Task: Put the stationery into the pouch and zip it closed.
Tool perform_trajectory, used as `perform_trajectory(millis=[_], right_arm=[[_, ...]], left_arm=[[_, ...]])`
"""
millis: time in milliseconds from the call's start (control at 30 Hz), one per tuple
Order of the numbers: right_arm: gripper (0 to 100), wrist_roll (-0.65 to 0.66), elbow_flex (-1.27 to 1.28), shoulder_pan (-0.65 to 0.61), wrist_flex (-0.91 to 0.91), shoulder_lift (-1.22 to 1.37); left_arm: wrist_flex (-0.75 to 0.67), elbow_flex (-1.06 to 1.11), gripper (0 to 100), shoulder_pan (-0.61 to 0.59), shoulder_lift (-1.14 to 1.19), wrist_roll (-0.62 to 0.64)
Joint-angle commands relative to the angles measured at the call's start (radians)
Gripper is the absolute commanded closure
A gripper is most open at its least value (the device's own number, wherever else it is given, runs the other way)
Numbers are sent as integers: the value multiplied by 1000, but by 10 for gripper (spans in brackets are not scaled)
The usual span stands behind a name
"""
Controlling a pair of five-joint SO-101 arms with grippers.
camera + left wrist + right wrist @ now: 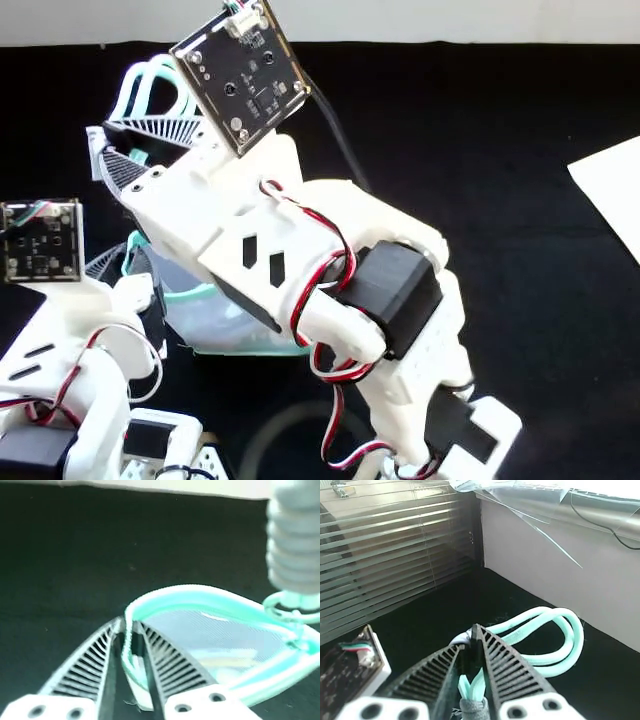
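The black bench (pixel 520 120) carries the work. The pouch (pixel 215 320) is a soft, see-through bag with a mint rim, and it sits between the two end effectors. One end of its rim is inside the left end effector (pixel 127 630), and the body spreads away from those fingertips toward the other arm. In the left wrist view its mouth looks parted along the rim, so I judge the zip not yet run home. Something pale lies inside, though whether that is the stationery cannot be made out.

The mint loop (pixel 560 635) is a padded cord that curls out just beyond the right end effector (pixel 471 642), which is clamped tight on the cord's root. The left end effector is likewise clamped, pinching the thin rim with no gap to see.

Handling, as a judgement: the pouch is light and limp, with slick film walls that would buckle or slide if taken by the flat (the film is a poor place to pinch). The stitched rim and the cord are firmer and give the ribbed fingers something to bite. To zip, one end needs anchoring at the rim while the pull is drawn straight along the seam. A sideways tug would likely just drag the whole bag over the bench.
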Motion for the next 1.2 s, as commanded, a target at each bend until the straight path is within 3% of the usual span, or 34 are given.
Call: perform_trajectory(millis=[0, 167, 367, 733, 867, 967, 1100, 1167], right_arm=[[991, 20, -91, 12, 27, -10], [991, 26, -91, 168, 59, -13], [991, 26, -91, 306, 51, -30], [991, 26, -90, 326, 54, -39], [991, 26, -87, 326, 54, -39], [991, 26, -87, 326, 54, -39], [991, 26, -90, 326, 53, -39], [991, 26, -91, 321, 45, -39]], left_arm=[[23, 116, 989, 68, 53, 25], [28, 70, 947, 65, 53, 29], [153, -145, 849, 70, 51, 29], [241, -627, 849, 70, 61, 35], [245, -780, 850, 68, 61, 126], [275, -792, 857, 68, 61, 127], [272, -739, 992, 68, 56, 123], [256, -693, 982, 64, 56, 123]])
